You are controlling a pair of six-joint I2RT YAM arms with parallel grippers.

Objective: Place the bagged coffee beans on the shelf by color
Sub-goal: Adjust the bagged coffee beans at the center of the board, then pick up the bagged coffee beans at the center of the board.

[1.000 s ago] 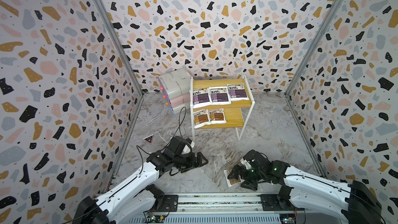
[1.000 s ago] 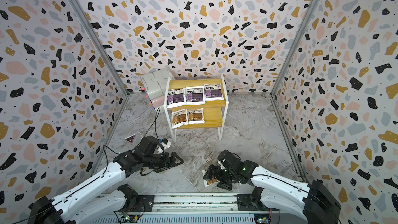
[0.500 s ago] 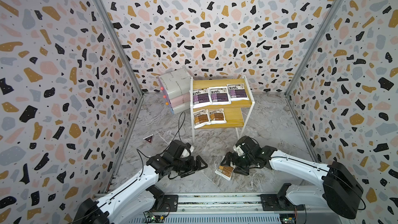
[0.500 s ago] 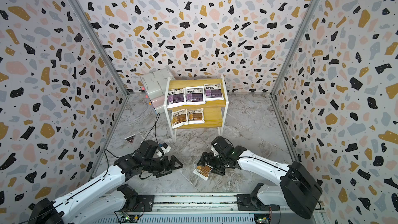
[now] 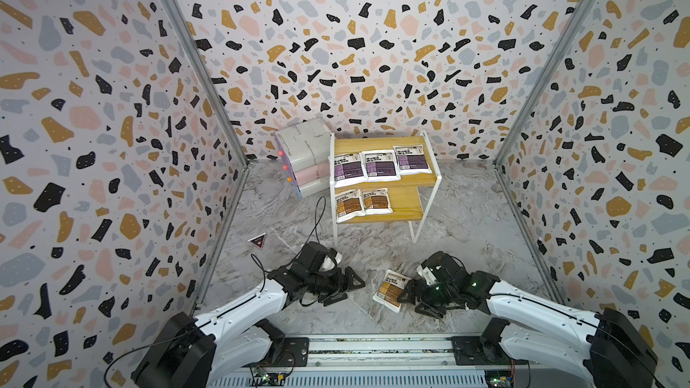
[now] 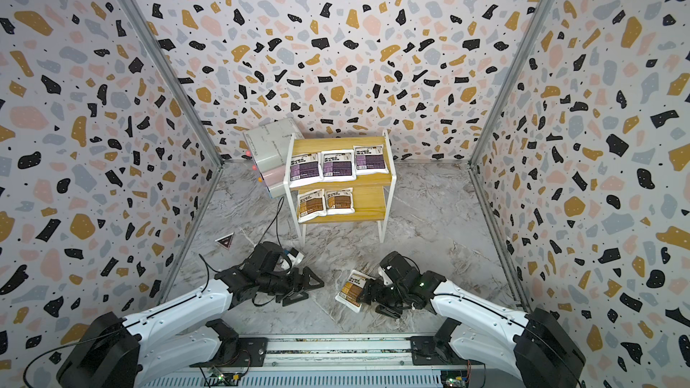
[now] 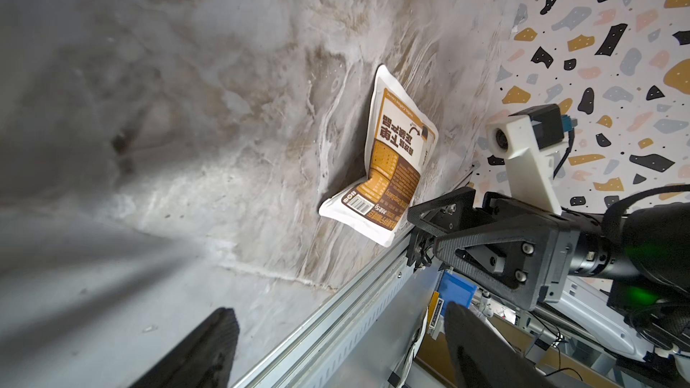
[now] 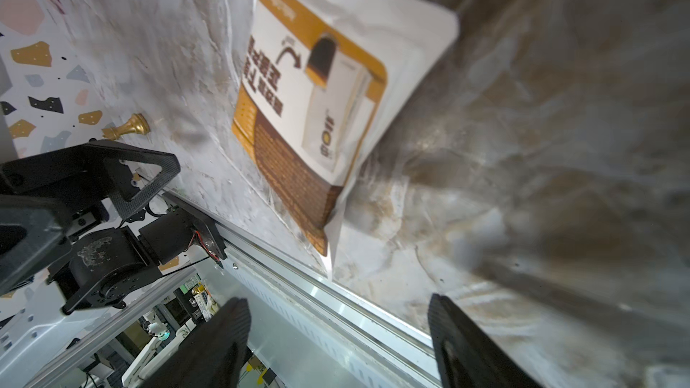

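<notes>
In a top view you see the brown pouch (image 5: 390, 289) on the worktop (image 5: 466, 225), well in front of the shelf (image 5: 407, 210), just beside your right tool (image 5: 410, 301). Left wrist: your left tool (image 7: 339, 345) is released, empty. Right wrist: right tool spread, brown pouch ahead of its tips, ungrasped.

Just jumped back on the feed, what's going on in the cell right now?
Sorting coffee bags onto the shelf by color is nearly done. Three purple-label bags lie on its upper tier and two brown-label bags on the lower tier. The last brown bag lies partly buckled on the floor in front of the shelf, between the two arms. The right gripper is low at the bag's edge, jaws open, not gripping it. The left gripper sits low on the other side, open and empty.
</notes>
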